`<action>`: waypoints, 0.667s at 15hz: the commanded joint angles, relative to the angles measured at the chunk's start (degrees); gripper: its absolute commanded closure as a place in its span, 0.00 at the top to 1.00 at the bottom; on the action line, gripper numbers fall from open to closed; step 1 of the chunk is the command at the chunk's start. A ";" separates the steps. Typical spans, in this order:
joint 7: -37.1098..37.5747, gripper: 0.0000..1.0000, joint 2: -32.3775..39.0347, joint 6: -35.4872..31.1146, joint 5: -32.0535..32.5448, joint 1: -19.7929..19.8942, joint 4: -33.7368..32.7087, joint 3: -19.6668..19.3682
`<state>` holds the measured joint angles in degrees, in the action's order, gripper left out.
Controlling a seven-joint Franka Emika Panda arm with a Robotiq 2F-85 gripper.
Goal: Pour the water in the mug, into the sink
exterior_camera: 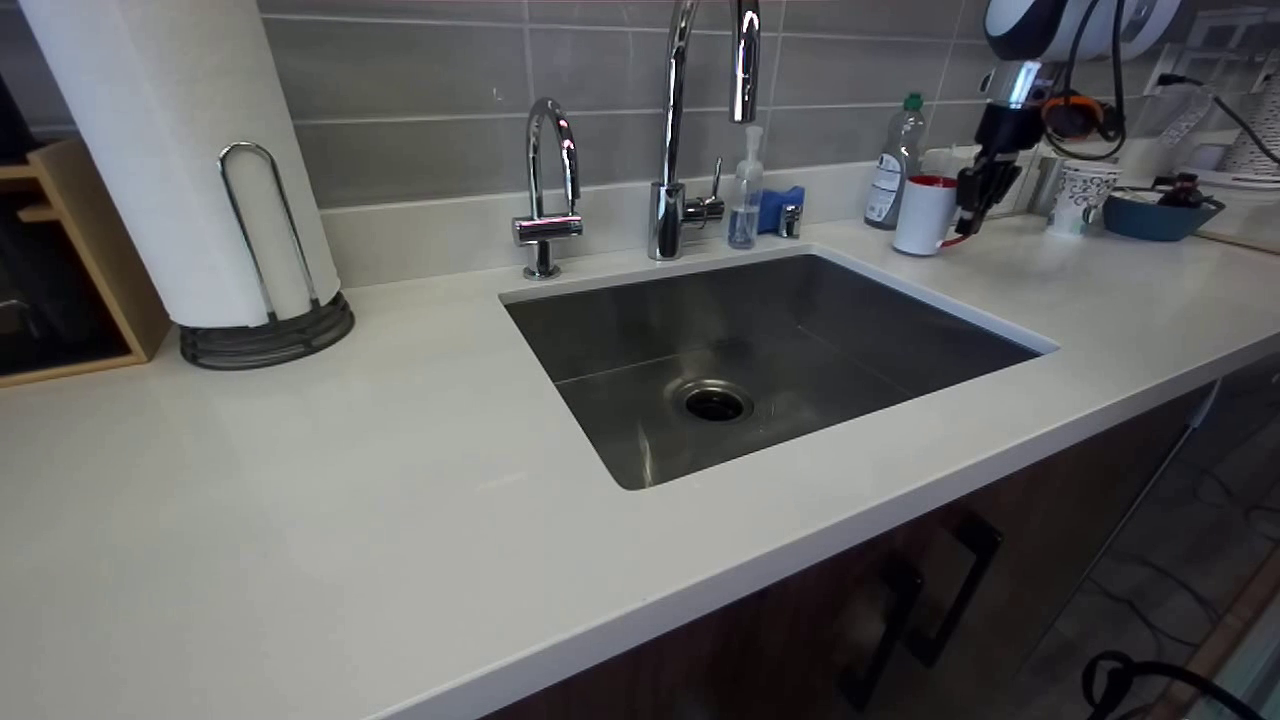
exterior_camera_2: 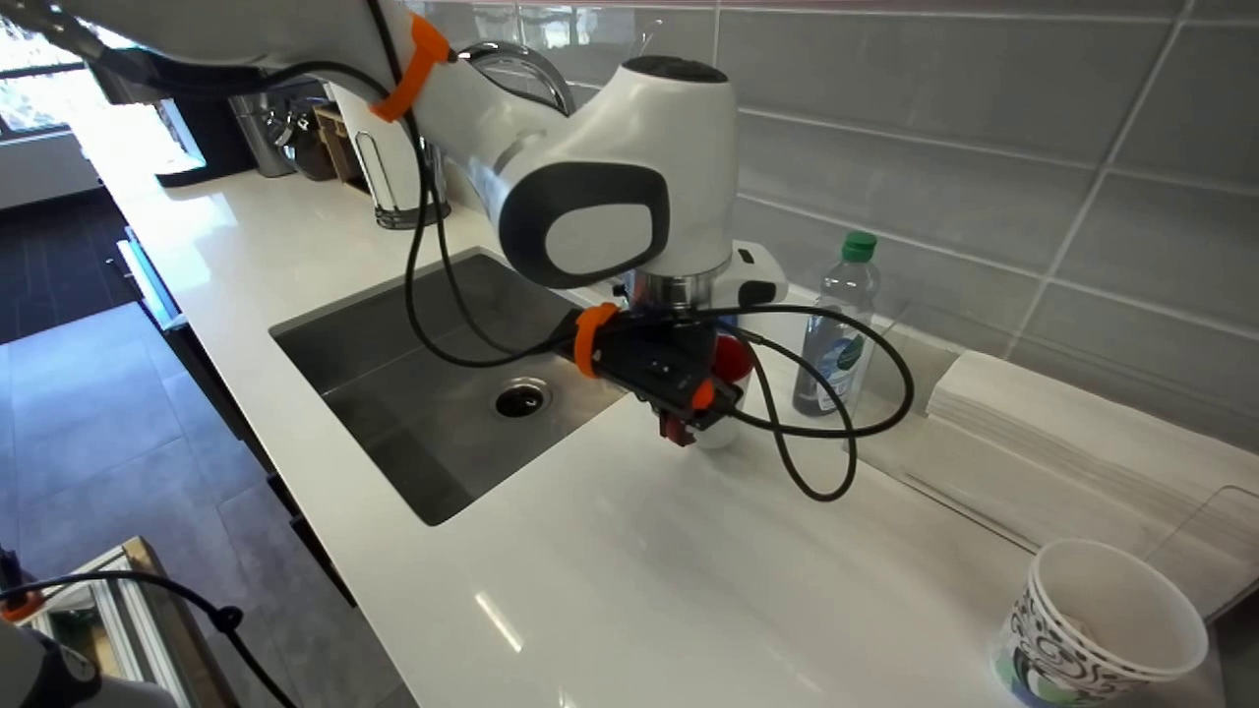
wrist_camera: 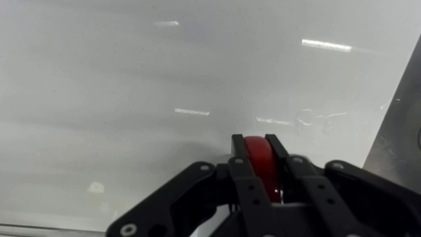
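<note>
Wrist view: the claw (wrist_camera: 254,138) pinches the red handle (wrist_camera: 263,161) of the mug (exterior_camera: 923,217) (upright, near the sink (exterior_camera: 620,365)).

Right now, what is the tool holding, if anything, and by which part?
The white mug, by its red handle, which is clamped in the tool.

The claw (wrist_camera: 254,141) is built of flat black links, pinned with round silver screws (wrist_camera: 128,229), and each finger bar (wrist_camera: 261,214) is pierced by 2 dark holes. Above it a silver collar (exterior_camera_2: 677,292) is fitted; higher up, the arm (exterior_camera_2: 629,147) is cased in smooth, rounded white, with a white oval panel (exterior_camera_2: 598,239) ringed in black and a dark round cap (exterior_camera_2: 675,68). Black cables (exterior_camera_2: 777,427) are looped beside the claw. 2 orange straps (exterior_camera_2: 588,344) are wrapped, 1 near the claw, 1 well apart.
</note>
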<state>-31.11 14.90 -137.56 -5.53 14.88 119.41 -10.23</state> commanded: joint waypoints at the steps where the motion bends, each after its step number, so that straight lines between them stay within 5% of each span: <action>1: -1.89 0.05 0.42 -0.11 -0.62 1.55 -1.51 1.44; 10: -2.35 0.05 1.01 0.28 0.07 1.60 -1.71 1.50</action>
<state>-32.14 15.34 -137.56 -5.50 15.16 119.39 -9.77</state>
